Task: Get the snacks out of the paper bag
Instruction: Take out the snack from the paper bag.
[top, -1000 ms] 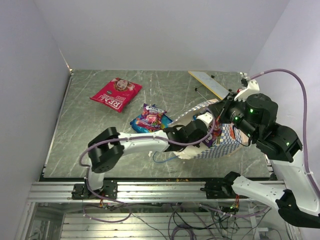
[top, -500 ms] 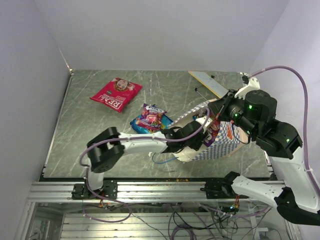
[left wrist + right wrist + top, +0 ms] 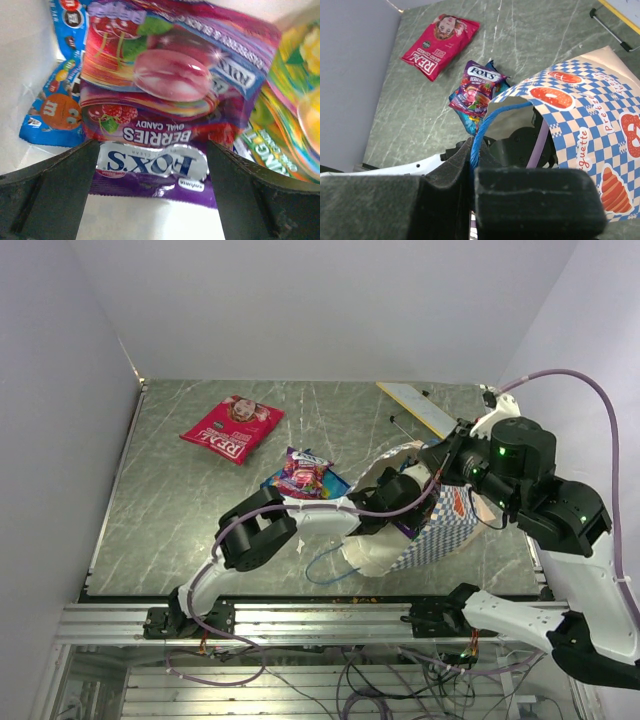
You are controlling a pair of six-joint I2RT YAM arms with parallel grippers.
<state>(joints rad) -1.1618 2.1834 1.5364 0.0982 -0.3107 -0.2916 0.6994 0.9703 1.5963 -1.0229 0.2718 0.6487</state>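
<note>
The checkered paper bag [image 3: 440,530] lies on its side at the right of the table. My right gripper [image 3: 472,167] is shut on its blue string handle [image 3: 485,125] and holds the mouth up. My left gripper [image 3: 152,165] is inside the bag, open, with its fingers [image 3: 55,200] on either side of the lower edge of a purple berry-candy packet [image 3: 165,85]. A blue packet [image 3: 50,105] lies to its left and a yellow-green one [image 3: 295,115] to its right. On the table outside lie a red-pink packet [image 3: 232,427] and a small multicoloured packet [image 3: 303,477].
A flat whitish-grey board with a yellow edge lies at the back right, beside a thin black rod [image 3: 403,426]. The bag's other blue string handle [image 3: 325,562] trails on the table near the front edge. Grey walls stand close on the left and at the back.
My left gripper has gone from shut to open and has pushed deeper into the bag, with its elbow swinging right. The right gripper still holds the handle.
</note>
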